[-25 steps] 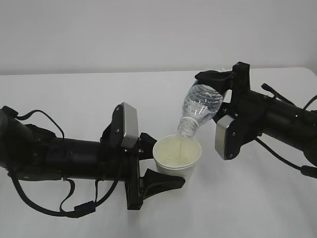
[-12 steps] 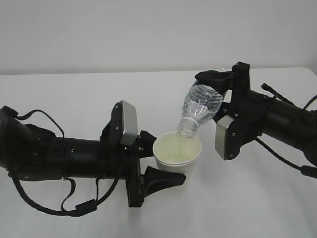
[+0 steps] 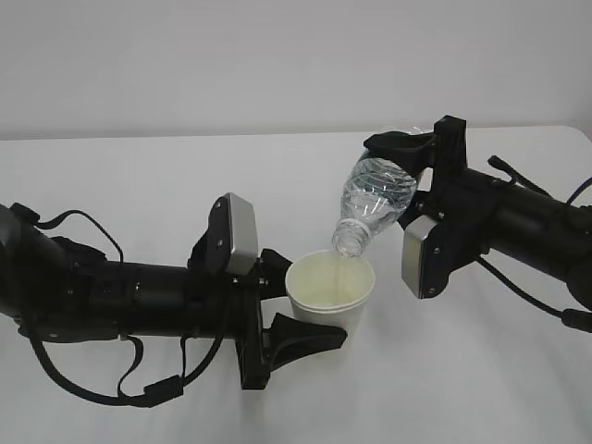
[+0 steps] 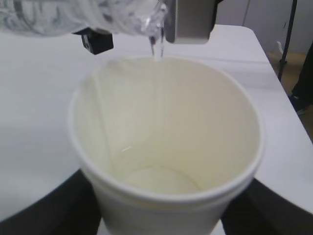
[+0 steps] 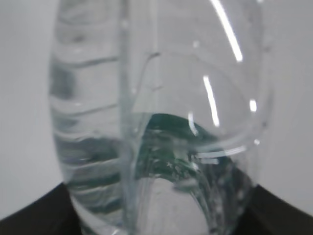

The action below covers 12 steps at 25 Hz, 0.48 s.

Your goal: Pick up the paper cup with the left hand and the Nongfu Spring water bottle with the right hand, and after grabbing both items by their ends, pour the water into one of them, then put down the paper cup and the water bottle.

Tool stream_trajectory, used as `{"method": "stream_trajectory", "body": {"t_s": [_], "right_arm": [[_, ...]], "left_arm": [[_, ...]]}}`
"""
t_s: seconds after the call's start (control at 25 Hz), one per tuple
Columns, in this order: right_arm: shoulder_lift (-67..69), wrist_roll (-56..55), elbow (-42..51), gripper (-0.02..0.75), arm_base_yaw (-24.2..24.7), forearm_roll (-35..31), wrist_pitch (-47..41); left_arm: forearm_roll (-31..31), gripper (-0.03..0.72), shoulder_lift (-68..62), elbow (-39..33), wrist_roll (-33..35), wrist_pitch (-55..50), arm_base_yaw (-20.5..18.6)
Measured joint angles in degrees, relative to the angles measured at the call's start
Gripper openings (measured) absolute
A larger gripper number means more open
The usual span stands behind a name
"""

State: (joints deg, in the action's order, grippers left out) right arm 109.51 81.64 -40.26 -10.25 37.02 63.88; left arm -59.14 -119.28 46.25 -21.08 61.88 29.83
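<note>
Pouring is under way above the white table [image 3: 139, 176]: the Nongfu Spring water bottle [image 3: 372, 201] hangs tipped neck-down toward seven o'clock, its open mouth just above the far rim of the paper cup [image 3: 330, 294] at about one o'clock of the cup's opening. The right hand [image 3: 418, 171] comes in from three o'clock and is clamped on the bottle's base end, one black finger showing over the top of the bottle and the grey box-shaped module [image 3: 421, 254] hanging below the arm. In the right wrist view the ribbed clear wall of the bottle [image 5: 156, 117] fills the picture, a patch of dark green label showing through it, with dark finger edges at the lower corners. The left hand [image 3: 287, 310] reaches in from nine o'clock and grips the upright cup low on its body, one finger behind the cup and one in front, touching its wall. The left wrist view looks down into the cup [image 4: 166, 191], where a thin stream of the water [image 4: 156, 46] falls from the bottle mouth at twelve o'clock onto the pale cream inside; a shallow pool lies at the bottom.
</note>
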Motion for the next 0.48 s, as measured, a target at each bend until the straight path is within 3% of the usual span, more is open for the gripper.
{"method": "stream_trajectory", "body": {"t_s": [0.48], "right_arm": [[0.0,0.09,0.0,0.458,0.0,0.0,0.09]], "left_arm": [[1.1,0.481,0.0,0.0,0.0,1.76,0.0]]}}
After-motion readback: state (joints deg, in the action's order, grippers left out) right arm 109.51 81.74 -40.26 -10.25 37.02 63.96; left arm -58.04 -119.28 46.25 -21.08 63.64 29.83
